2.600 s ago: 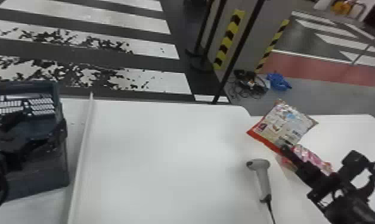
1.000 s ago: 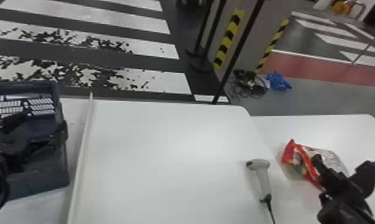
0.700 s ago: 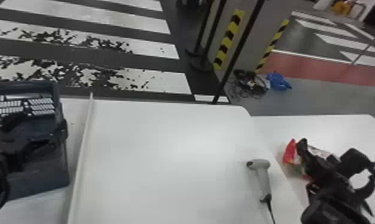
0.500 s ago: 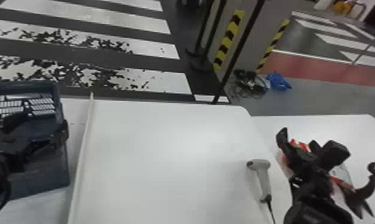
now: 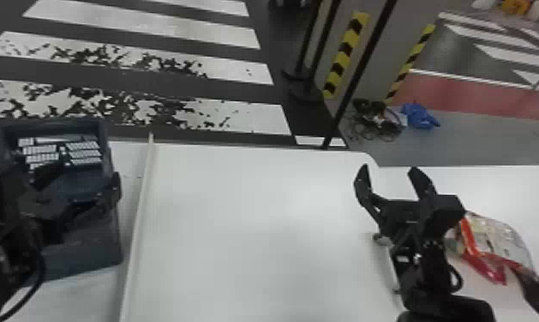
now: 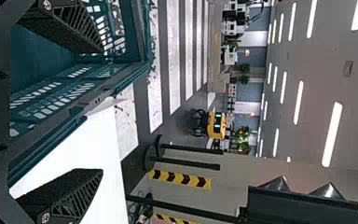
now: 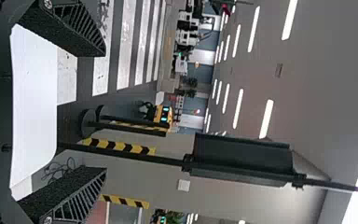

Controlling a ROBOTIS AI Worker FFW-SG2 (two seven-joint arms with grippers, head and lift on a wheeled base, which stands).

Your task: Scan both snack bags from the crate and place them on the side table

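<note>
We are moving our black right gripper [image 5: 388, 169] leftward from the red-and-silver plastic snack bag [image 5: 497, 240], which is lying on the white side table [image 5: 525, 192]. We are keeping its fingers apart and our left gripper [image 5: 88, 171] spread at the dark blue plastic crate [image 5: 88, 252].

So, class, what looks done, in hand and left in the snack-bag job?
Done: a snack bag lies on the side table; a second, and any scanning, can't be confirmed. In hand: nothing; the right gripper and the left gripper, at the crate, are open and empty. Remaining: perhaps the second bag, if not already there.
</note>
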